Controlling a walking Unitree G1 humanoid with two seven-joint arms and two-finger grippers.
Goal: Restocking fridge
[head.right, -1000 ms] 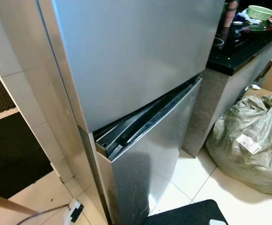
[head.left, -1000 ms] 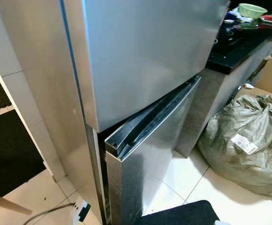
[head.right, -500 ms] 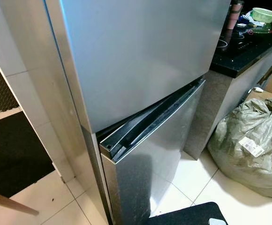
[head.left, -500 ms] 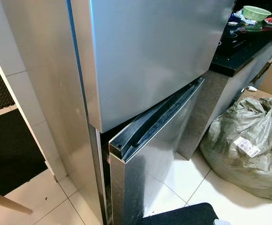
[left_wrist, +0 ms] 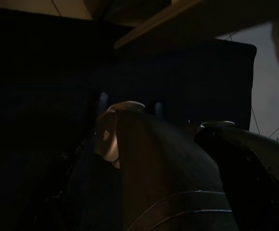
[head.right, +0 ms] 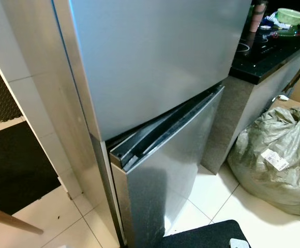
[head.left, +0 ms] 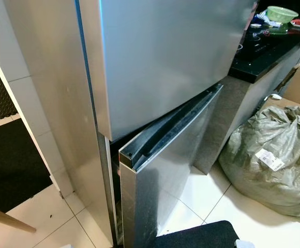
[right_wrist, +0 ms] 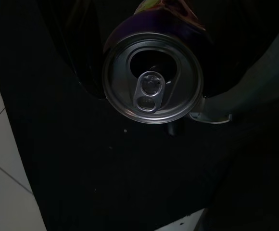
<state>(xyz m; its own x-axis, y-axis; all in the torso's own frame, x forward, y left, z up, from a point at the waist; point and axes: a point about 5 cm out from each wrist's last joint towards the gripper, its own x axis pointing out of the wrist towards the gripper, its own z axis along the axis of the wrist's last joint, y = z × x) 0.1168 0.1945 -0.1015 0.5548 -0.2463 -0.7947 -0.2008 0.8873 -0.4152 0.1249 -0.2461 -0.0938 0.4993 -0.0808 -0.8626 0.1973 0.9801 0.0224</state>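
Left eye view has the steel fridge [head.left: 155,67] standing tall and close ahead, its upper door shut and its lower door [head.left: 165,165] swung slightly ajar, the black top edge of that door showing as a dark strip. Beside the fridge on the robot's right stands a black bench [head.left: 266,49] carrying a green bowl [head.left: 280,12], and on the white tiled floor [head.left: 207,196] below lies a stuffed grey-green sack [head.left: 269,160].

Right wrist view, though dim, looks straight down on the silver top of a drink can [right_wrist: 151,77], pull tab intact, so its long axis runs along the camera's line of sight. The right pincer [right_wrist: 154,96] seems clamped on the can's sides, the black fingers framing it. The can is probably light, stiff but dentable, and smooth enough to slip; a grip round the mid-body suits it best.

Left wrist view is very dark; whether the left pincer [left_wrist: 178,144] is apart or together, I cannot tell.
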